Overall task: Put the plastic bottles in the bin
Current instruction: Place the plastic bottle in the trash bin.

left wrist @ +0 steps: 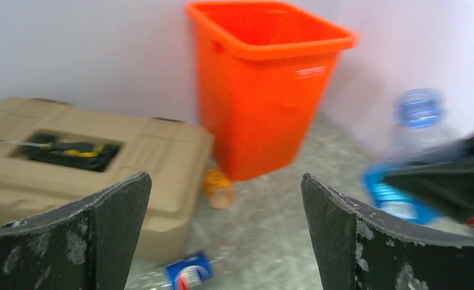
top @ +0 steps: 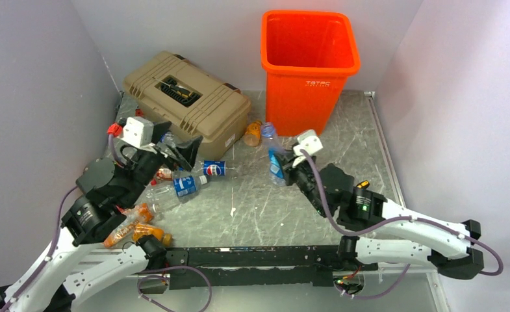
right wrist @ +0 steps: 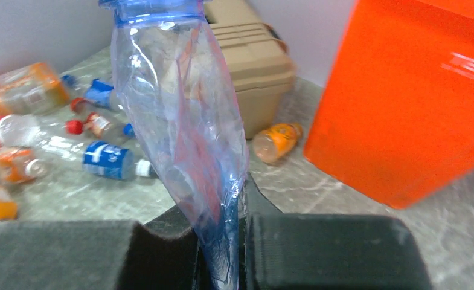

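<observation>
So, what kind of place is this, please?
Probably a robot test cell in a lab, not a home: plain pale walls box in a grey tabletop, robot arms are bolted at its near edge, and an orange bin, a tan toolbox and loose plastic bottles look staged.

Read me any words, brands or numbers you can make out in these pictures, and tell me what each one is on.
Orange bin, front: small white lettering, looks like "TBTPC".
Blue-label bottle by the toolbox: a round red, white and blue logo, no legible word.
Crushed clear bottle in the right fingers: blue label, blurred, unreadable.
Other bottles: labels unreadable.
</observation>
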You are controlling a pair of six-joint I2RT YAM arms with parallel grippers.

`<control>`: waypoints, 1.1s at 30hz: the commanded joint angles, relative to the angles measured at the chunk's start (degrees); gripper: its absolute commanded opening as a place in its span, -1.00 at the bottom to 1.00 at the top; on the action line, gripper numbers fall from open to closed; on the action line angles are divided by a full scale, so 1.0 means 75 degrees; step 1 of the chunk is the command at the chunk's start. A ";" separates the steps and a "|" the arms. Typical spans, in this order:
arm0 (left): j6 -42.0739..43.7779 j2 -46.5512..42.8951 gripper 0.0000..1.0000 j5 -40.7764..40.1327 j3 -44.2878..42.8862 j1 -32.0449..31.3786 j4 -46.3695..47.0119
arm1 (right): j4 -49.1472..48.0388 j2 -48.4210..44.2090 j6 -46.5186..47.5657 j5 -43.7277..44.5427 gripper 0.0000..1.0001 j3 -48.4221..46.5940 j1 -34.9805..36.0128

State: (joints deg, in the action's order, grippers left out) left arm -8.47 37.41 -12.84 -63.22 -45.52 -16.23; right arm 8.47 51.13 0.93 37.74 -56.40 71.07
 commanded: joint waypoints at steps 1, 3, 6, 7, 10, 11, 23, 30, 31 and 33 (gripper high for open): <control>0.2117 0.0575 0.99 -0.2149 0.0524 0.0015 -0.0281 | -0.0053 -0.0812 -0.0272 0.1661 -1.00 0.0444 -0.0007; 0.2174 0.1052 0.99 -0.2596 0.0859 0.0010 -0.0101 | -0.0353 -0.1227 -0.0239 0.1810 -1.00 0.0653 -0.0018; 0.1681 0.1683 0.99 -0.2470 0.0762 0.0039 -0.0372 | -0.0191 -0.1112 -0.0194 0.2334 -1.00 0.0400 -0.0094; 0.1459 0.1813 0.99 -0.2376 0.0743 0.0132 -0.0479 | 0.0015 -0.0896 -0.0194 0.2427 -1.00 0.0186 -0.0163; 0.0642 0.1599 0.99 -0.2052 0.1036 0.0391 -0.0642 | 0.0208 -0.0412 -0.0200 0.1734 -1.00 -0.0335 -0.0601; 0.0506 0.1390 0.99 -0.1952 0.1236 0.0491 -0.0613 | 0.0230 -0.0254 -0.0215 0.1445 -1.00 -0.0572 -0.0936; 0.0402 0.0126 0.97 -0.1473 0.1770 0.0643 -0.0290 | 0.0198 0.0925 -0.1272 -0.1232 -1.00 -0.3221 -0.3680; 0.0272 0.0166 0.95 -0.1072 0.1722 0.0634 -0.0355 | 0.0100 0.1044 -0.1396 -0.1469 -1.00 -0.2984 -0.3675; 0.0274 0.0164 0.95 -0.1028 0.1741 0.0632 -0.0347 | 0.0031 0.1121 -0.1203 -0.1495 -1.00 -0.3075 -0.3676; 0.0302 0.0188 0.95 -0.0957 0.1756 0.0623 -0.0312 | 0.0130 0.1456 -0.0819 -0.1597 -1.00 -0.3635 -0.3678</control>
State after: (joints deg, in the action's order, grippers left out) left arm -5.41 39.24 -22.28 -48.86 -40.80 -20.14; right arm 10.72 59.13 -8.69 27.99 -79.05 43.57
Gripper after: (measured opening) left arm 0.977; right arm 0.142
